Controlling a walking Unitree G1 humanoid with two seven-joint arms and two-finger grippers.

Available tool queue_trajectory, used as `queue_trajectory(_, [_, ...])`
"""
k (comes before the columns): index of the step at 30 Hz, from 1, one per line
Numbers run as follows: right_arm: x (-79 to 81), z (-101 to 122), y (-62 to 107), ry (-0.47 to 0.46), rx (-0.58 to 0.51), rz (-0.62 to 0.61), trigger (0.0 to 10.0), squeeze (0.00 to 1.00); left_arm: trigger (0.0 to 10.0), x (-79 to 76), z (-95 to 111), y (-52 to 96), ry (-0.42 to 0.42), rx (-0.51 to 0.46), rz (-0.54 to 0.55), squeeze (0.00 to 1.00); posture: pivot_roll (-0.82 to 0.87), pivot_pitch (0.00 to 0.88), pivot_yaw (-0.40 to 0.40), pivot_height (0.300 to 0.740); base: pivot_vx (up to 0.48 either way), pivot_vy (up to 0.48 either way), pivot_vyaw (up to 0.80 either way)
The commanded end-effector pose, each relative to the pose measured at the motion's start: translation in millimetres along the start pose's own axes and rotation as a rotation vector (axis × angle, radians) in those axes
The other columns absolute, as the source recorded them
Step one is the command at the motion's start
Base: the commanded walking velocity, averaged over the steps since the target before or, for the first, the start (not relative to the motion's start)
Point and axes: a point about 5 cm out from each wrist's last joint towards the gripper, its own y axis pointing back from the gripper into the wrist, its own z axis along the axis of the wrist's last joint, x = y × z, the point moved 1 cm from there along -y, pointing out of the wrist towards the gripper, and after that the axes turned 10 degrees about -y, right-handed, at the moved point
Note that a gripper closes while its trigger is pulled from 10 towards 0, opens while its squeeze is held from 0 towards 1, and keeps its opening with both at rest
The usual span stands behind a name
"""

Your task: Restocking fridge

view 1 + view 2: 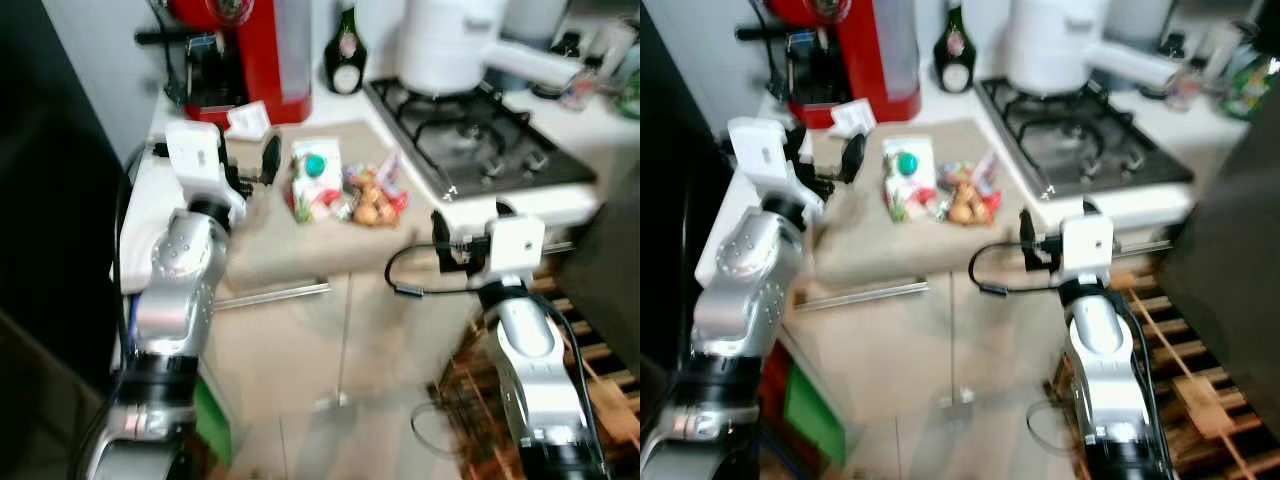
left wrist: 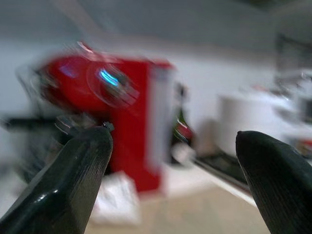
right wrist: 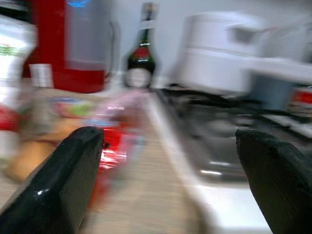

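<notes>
A white carton with a green cap (image 1: 314, 176) stands on the beige counter (image 1: 280, 255), with a clear bag of small groceries (image 1: 372, 198) touching it on the right. My left gripper (image 1: 252, 168) is raised over the counter just left of the carton, open and empty, and its fingertips (image 2: 83, 165) are spread wide. Just above the counter's front edge, near the stove corner, my right gripper (image 1: 441, 238) is open too and holds nothing. The right wrist view, blurred, shows the bag (image 3: 105, 131) ahead between the spread fingers.
A red coffee machine (image 1: 245, 50) and a dark bottle (image 1: 346, 45) stand at the back of the counter. The gas hob (image 1: 480, 140) on the right carries a white pot (image 1: 445, 40). A dark fridge side (image 1: 50, 200) rises on the left. Wooden slats (image 1: 600, 360) lie at lower right.
</notes>
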Motion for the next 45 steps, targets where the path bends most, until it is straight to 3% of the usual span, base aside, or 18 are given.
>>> queue_trajectory(1, [-6.4, 1.3, 3.2, 0.011, 0.005, -0.017, 10.0, 0.00, 10.0, 3.4, 24.9, -13.5, 0.045, -0.104, -0.078, 0.00, -0.13, 0.000, 0.062, 0.740, 0.000, 0.000, 0.00])
queue_trajectory(5, [-6.8, 1.2, 4.9, 0.007, 0.005, -0.027, 10.0, 0.00, 10.0, -4.2, 39.6, -24.3, 0.046, -0.188, -0.204, 0.00, -0.13, 0.000, 0.069, 0.740, 0.000, 0.000, 0.00])
queue_trajectory(6, [-7.0, 1.8, 5.6, 0.004, 0.003, -0.032, 10.0, 0.00, 10.0, -15.5, 36.4, -29.5, 0.033, -0.192, -0.314, 0.00, -0.14, 0.000, 0.073, 0.740, 0.000, 0.000, 0.00])
queue_trajectory(9, [-6.6, 3.8, 7.6, 0.004, 0.000, -0.030, 10.0, 0.00, 10.0, -26.0, 23.3, -35.1, 0.010, -0.142, -0.427, 0.00, -0.14, 0.000, 0.076, 0.740, 0.000, 0.000, 0.00])
queue_trajectory(11, [-6.1, 5.3, 11.6, -0.002, 0.003, -0.017, 10.0, 0.00, 10.0, -35.3, 10.4, -37.4, 0.046, -0.080, -0.549, 0.00, -0.16, 0.000, 0.079, 0.740, 0.000, 0.000, 0.00])
queue_trajectory(13, [-6.2, 5.9, 17.2, -0.006, 0.010, -0.004, 10.0, 0.00, 10.0, -40.4, 1.0, -40.3, 0.086, -0.033, -0.605, 0.00, -0.18, 0.000, 0.083, 0.740, 0.000, 0.000, 0.00])
queue_trajectory(17, [-9.5, 6.5, 31.7, 0.011, 0.035, -0.015, 10.0, 0.00, 10.0, -45.4, -15.4, -44.4, 0.140, 0.033, -0.644, 0.00, -0.22, 0.000, 0.094, 0.740, 0.000, 0.000, 0.00])
queue_trajectory(25, [-17.7, 11.0, 54.1, 0.033, 0.070, -0.048, 10.0, 0.00, 10.0, -48.3, -31.2, -43.2, 0.149, 0.071, -0.655, 0.00, -0.29, 0.033, 0.094, 0.740, 0.000, 0.000, 0.00])
queue_trajectory(34, [-19.6, 22.6, 76.6, 0.050, 0.116, -0.016, 10.0, 0.00, 10.0, -41.3, -30.6, -49.5, 0.090, 0.074, -0.613, 0.00, -0.36, 0.076, 0.061, 0.740, 0.000, 0.000, 0.00])
queue_trajectory(39, [-14.9, 25.3, 87.4, 0.043, 0.145, 0.017, 10.0, 0.00, 10.0, -36.9, -27.2, -51.6, 0.104, 0.056, -0.602, 0.00, -0.37, 0.085, 0.051, 0.740, 0.000, 0.000, 0.00])
queue_trajectory(45, [-15.7, 27.8, 92.7, 0.033, 0.164, 0.015, 10.0, 0.00, 10.0, -52.9, -37.9, -45.3, 0.105, 0.095, -0.701, 0.00, -0.39, 0.091, 0.060, 0.740, 0.000, 0.000, 0.00])
